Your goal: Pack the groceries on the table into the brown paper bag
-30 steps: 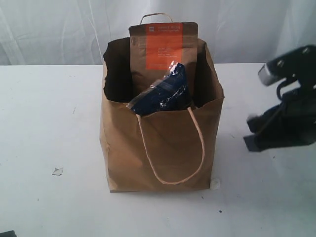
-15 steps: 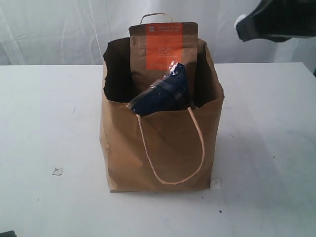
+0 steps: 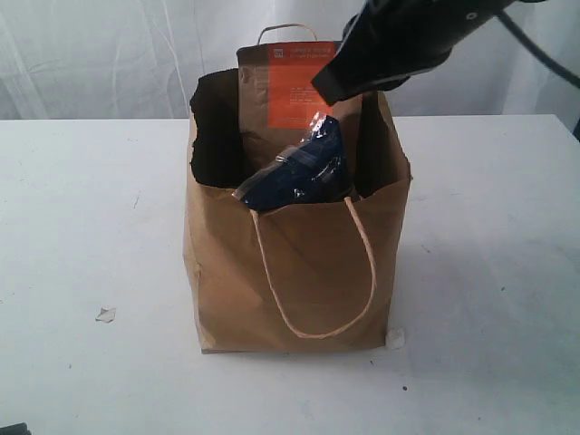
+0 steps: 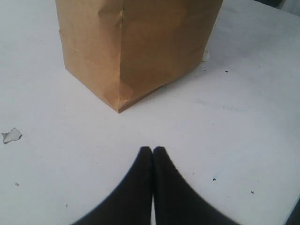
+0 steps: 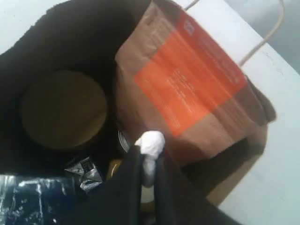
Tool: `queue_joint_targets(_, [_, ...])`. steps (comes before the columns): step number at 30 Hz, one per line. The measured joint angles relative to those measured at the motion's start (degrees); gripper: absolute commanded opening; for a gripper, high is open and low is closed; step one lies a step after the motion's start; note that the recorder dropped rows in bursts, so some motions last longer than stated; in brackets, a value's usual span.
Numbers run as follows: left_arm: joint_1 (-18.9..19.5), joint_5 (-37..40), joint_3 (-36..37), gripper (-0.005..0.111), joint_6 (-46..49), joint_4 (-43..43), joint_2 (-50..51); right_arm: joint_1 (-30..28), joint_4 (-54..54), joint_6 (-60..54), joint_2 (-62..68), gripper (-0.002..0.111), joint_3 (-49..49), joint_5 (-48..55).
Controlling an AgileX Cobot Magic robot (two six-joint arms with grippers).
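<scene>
Far left, the table (image 3: 72, 208) is showing plain white, and a torn scrap (image 3: 106, 314) is lying on it, well apart from the bag. The left gripper (image 4: 152, 151) is staying well above the tabletop with its fingertips pressed together and holding nothing, and it is pointing at a bottom corner of the brown paper bag (image 3: 299, 272).

The bag is standing upright mid-table with its mouth open, and one loop handle (image 3: 313, 272) is hanging down the front. The brown pouch with orange label (image 3: 290, 91) is standing upright at the back wall, its top sticking above the rim. The long dark-blue noodle packet (image 3: 299, 172) is leaning tilted in front of it, its upper end poking over the front rim. In the right wrist view the tan lid (image 5: 63, 110) of the clear jar is showing deep inside, beside the pouch.

The right arm (image 3: 408, 36) is reaching in from the upper right over the bag mouth, covering the pouch's top corner. The right gripper (image 5: 150, 152) is pinching a small white lump (image 5: 151, 139); I cannot tell what it is. A small white bit (image 3: 394, 338) is lying at the bag's bottom right corner.
</scene>
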Motion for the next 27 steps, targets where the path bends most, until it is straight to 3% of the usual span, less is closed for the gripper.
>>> queue_joint_targets(13, [0.0, 0.0, 0.0, 0.0, 0.0, 0.0, 0.0, 6.9, -4.3, 0.7, 5.4, 0.001, -1.7, -2.4])
queue_joint_targets(16, [0.0, 0.0, 0.0, 0.0, 0.0, 0.0, 0.0, 7.2, -4.3, 0.7, 5.8, 0.014, -1.7, -3.4])
queue_joint_targets(22, [0.0, 0.0, 0.0, 0.0, 0.0, 0.0, 0.0, 7.2, -4.3, 0.7, 5.8, 0.059, -1.7, -4.2])
queue_joint_targets(27, [0.0, 0.0, 0.0, 0.0, 0.0, 0.0, 0.0, 7.2, -4.3, 0.7, 5.8, 0.062, -1.7, -4.5])
